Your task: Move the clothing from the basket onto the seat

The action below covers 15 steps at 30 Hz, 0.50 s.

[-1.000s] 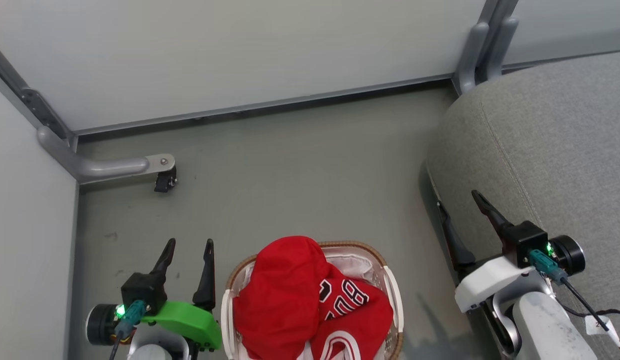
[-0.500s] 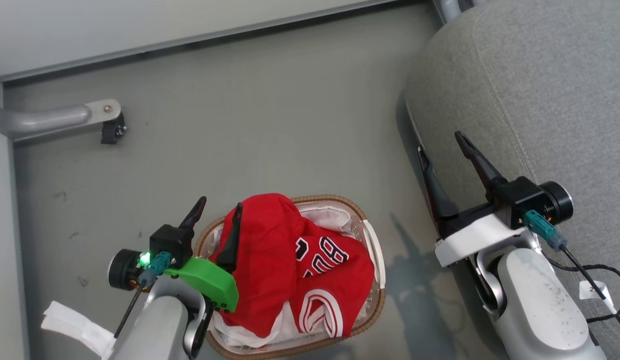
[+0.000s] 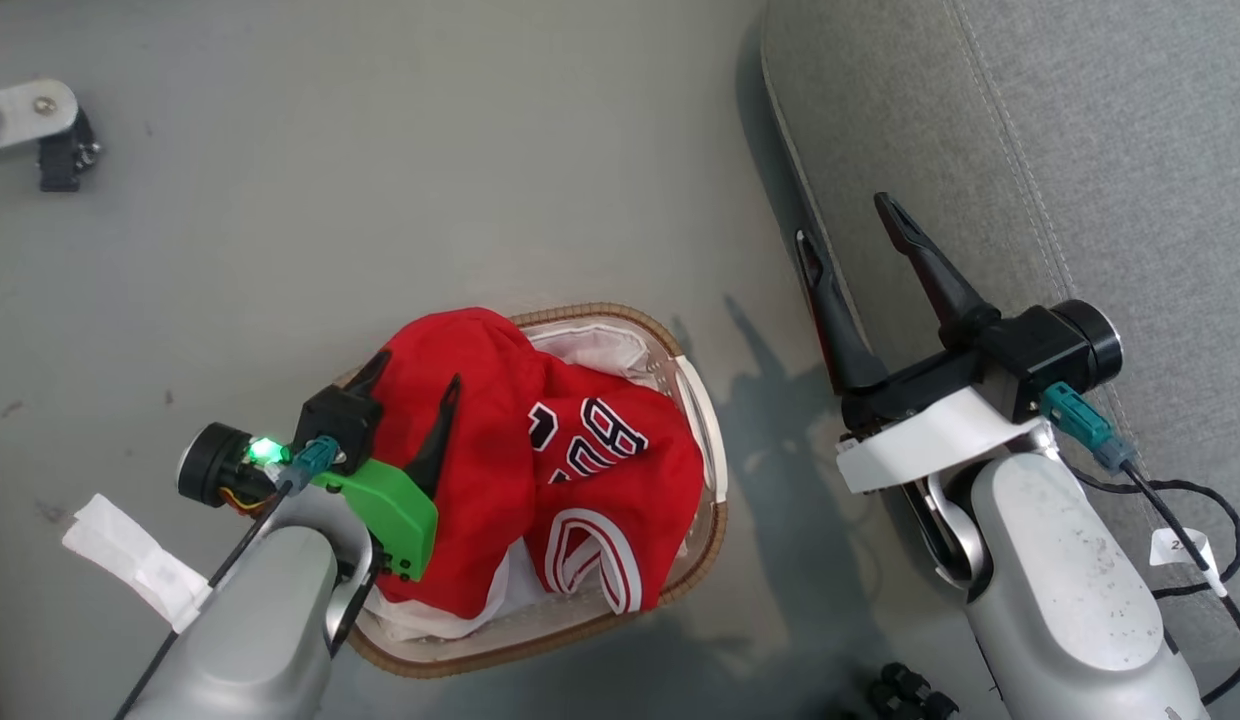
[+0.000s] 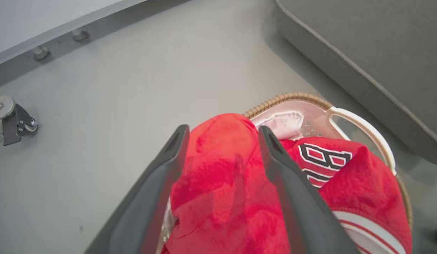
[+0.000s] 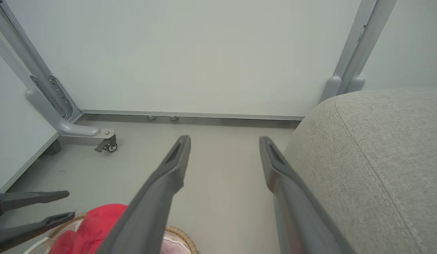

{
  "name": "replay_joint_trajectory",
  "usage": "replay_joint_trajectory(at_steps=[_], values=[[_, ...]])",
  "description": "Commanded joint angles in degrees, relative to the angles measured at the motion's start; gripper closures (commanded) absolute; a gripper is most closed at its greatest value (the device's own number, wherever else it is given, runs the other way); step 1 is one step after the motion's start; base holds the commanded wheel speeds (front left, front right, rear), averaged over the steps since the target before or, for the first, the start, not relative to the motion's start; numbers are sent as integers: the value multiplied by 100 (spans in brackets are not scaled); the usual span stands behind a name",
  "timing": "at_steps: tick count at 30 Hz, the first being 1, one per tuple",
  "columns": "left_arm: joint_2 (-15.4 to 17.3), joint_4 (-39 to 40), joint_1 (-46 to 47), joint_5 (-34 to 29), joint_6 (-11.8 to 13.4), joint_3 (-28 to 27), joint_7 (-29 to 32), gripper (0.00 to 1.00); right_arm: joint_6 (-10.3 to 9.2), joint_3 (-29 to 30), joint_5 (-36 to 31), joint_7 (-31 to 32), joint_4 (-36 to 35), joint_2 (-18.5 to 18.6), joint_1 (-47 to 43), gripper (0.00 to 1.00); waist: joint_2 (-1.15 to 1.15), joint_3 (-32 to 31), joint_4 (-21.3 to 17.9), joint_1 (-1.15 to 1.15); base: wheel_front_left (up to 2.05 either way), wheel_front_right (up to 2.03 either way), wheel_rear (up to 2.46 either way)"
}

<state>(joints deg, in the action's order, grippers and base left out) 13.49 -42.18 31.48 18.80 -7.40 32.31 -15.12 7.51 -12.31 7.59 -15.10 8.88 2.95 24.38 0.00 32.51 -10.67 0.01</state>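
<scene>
Bright even light; soft floor [image 3: 480, 180] shadows (wrist views warped).

The head camera is tipping downward, so the basket [image 3: 696, 400] is showing higher in the head view. The left gripper [image 3: 416, 368] is coming down from beside the basket and reaching in over its rim. Its spread fingers [image 4: 158, 183] are now straddling the raised hump of the plain red garment [image 4: 222, 169], with cloth bulging between them.
</scene>
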Motion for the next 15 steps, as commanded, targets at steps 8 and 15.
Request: replay_joint_trajectory(at_steps=[8,15], values=[[243,-786,591,234,-16,735,-5,0,-4,-99,101,-9,-127,2,121,0,0,777,-455,-1,0,0,0],[257,-1580,1039,445,-16,1416,9,0,-4,-168,161,-9,-127,4,152,0,0,1050,-485,-1,0,0,0]])
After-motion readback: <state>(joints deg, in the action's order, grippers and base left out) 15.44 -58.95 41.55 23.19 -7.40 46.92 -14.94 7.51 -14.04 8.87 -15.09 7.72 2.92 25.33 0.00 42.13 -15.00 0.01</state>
